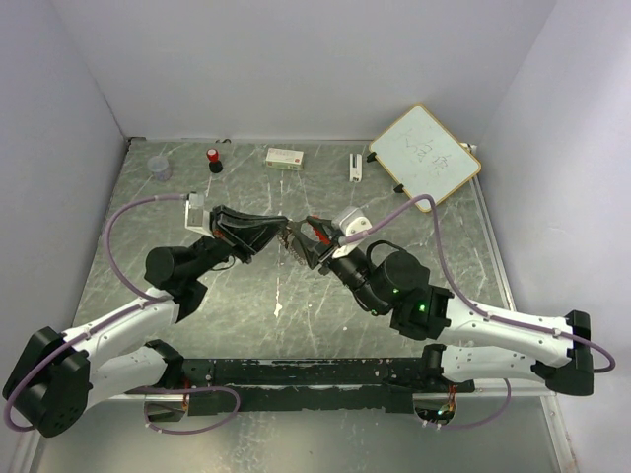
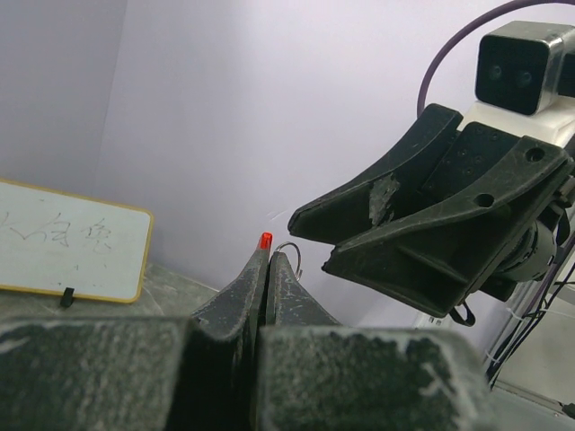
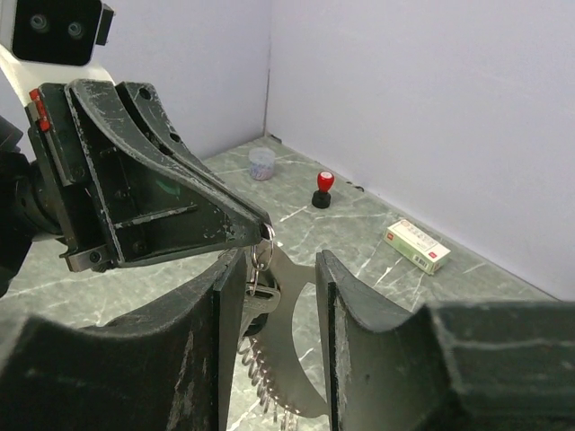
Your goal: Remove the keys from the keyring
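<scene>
Top view: the left gripper and right gripper are meeting tip to tip above the table mid-area, with the keys hanging between them. 0 keys are lying loose on the table, so I'm judging the task as not done; all the separating is left.

Left wrist: the left gripper is showing its 2 fingers pressed together, pinching the thin wire keyring, which is poking out at the tip. The right gripper is sitting just beside it, with the keys hidden here.

Right wrist: the right gripper is showing its fingers spread, and the keys are dangling in the gap between them, jagged edges down. I cannot tell whether they are touching either finger. The left gripper is holding the keyring just above them.
</scene>
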Available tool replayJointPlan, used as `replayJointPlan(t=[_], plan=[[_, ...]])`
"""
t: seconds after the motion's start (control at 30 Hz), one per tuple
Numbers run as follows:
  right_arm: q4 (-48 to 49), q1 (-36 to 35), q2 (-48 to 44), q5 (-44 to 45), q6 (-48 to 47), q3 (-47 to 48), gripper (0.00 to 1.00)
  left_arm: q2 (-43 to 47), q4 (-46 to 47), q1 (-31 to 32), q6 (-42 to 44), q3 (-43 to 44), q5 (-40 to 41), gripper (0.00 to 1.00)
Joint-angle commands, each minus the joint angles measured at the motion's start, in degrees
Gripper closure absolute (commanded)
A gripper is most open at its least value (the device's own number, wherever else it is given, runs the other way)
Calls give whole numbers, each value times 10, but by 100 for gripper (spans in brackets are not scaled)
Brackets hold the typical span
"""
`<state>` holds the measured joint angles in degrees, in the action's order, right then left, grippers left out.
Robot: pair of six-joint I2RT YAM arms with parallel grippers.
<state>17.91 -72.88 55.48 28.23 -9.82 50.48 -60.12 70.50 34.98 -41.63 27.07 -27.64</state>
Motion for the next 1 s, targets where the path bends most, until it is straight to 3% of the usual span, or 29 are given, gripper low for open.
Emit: replayJointPlan(t=[0.0,0.97], plan=[[32,-4,4,-6,-2,11,63,1,55,5,-10,-8,-7,93],[44,-5,30,-16,16,-13,68,13,73,5,-20,-8,3,93]])
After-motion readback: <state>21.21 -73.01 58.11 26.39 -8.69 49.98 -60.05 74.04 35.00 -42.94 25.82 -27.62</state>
